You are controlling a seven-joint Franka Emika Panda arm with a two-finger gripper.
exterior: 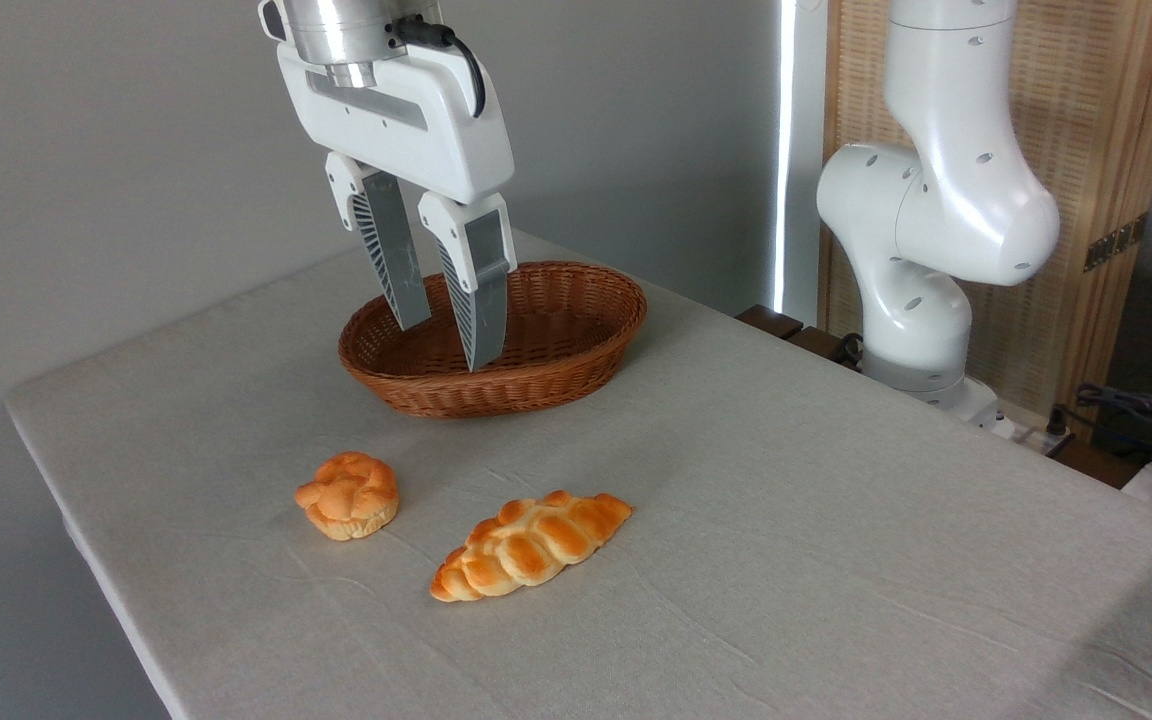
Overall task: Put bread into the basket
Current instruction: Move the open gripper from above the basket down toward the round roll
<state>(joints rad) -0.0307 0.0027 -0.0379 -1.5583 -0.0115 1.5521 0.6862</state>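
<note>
Claw [448, 345] is seen parted and unladen above the oval brown woven wicker basket [576, 365]; the small round knotted golden-orange bun [349, 494] is left on the grey cloth-covered tabletop [786, 520], beside 1 braided oval loaf [529, 545].

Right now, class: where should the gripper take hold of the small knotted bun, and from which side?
From above, across the middle of the bun. It sits flat on the tablecloth, domed, clear of the braided loaf, so the open gripper can probably straddle its sides.
</note>
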